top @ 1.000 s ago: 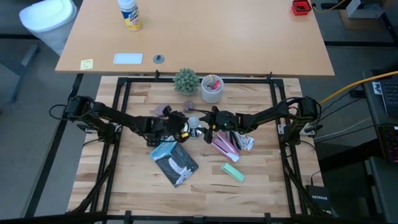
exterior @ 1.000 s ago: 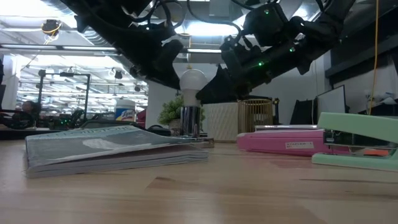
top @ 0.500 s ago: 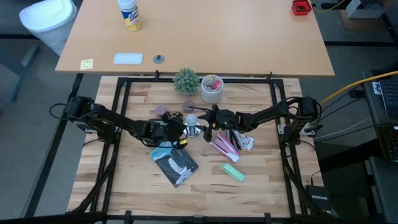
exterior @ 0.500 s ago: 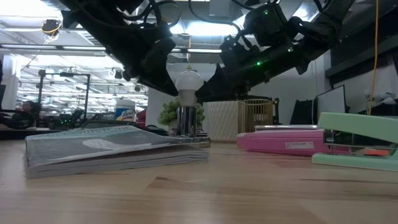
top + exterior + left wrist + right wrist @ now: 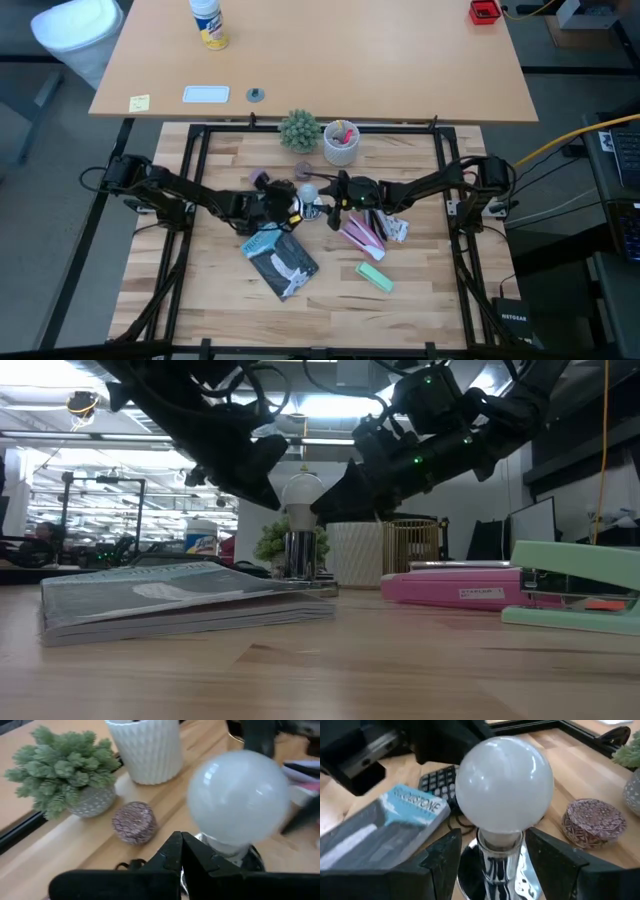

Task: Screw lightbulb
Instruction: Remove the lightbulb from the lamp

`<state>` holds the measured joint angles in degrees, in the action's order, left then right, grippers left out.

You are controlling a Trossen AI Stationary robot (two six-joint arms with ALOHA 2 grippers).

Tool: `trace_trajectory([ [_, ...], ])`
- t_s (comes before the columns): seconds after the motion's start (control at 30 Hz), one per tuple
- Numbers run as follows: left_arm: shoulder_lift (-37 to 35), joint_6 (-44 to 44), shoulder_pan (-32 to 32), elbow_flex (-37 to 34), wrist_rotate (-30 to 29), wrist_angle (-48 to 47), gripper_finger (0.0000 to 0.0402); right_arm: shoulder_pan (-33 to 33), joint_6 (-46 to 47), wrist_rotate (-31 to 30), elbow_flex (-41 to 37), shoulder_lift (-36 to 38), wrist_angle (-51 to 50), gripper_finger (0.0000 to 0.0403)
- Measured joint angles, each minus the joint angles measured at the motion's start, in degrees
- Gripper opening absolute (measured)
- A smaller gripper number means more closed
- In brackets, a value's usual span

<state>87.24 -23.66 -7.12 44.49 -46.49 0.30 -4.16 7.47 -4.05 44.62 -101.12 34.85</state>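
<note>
The frosted white lightbulb (image 5: 502, 785) stands upright with its narrow end in a shiny silver socket (image 5: 495, 865) at mid-table; it also shows in the high view (image 5: 308, 191) and the low view (image 5: 303, 492). My right gripper (image 5: 495, 862) is open. Its two fingers stand on either side of the socket just below the globe, and a gap shows on one side. My left gripper (image 5: 181, 852) is shut, with its tips close beside the bulb's neck (image 5: 220, 845) on the side away from the right gripper. My left gripper's shut fingertips (image 5: 175, 845) lie level beside the socket, just under the globe, coming from the table's left. I cannot tell whether they touch it. My right gripper's fingers flank the socket, and no touch shows.
A blue-grey book (image 5: 281, 262) lies near the lamp, partly over a calculator (image 5: 437, 780). A pink stapler (image 5: 360, 232) and a green stapler (image 5: 375, 275) lie to the right. A small plant (image 5: 299, 130), a white cup (image 5: 341, 141) and a round purple-brown object (image 5: 132, 822) stand farther back.
My left gripper has moved slightly sideways. The right gripper has stayed around the socket.
</note>
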Motion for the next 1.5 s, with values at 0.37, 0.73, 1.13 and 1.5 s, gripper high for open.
trace_trajectory([
  [0.37,0.0,2.16,1.98,0.02,0.47,5.27,0.0,0.0,2.77,-1.44,-0.02,-4.81,6.27,0.0227],
  [0.73,0.0,1.14,-0.65,0.04,1.36,4.8,0.0,0.09,0.81,-3.38,0.0,-4.81,8.54,0.0227],
  [1.13,0.0,-1.44,-4.68,0.04,2.33,4.73,0.0,-0.02,0.78,-4.26,-0.02,-4.83,8.61,0.0227],
  [1.5,0.0,-0.28,-4.82,0.04,-10.8,5.83,0.0,-0.02,0.78,-4.0,-0.02,-4.83,8.31,0.0227],
])
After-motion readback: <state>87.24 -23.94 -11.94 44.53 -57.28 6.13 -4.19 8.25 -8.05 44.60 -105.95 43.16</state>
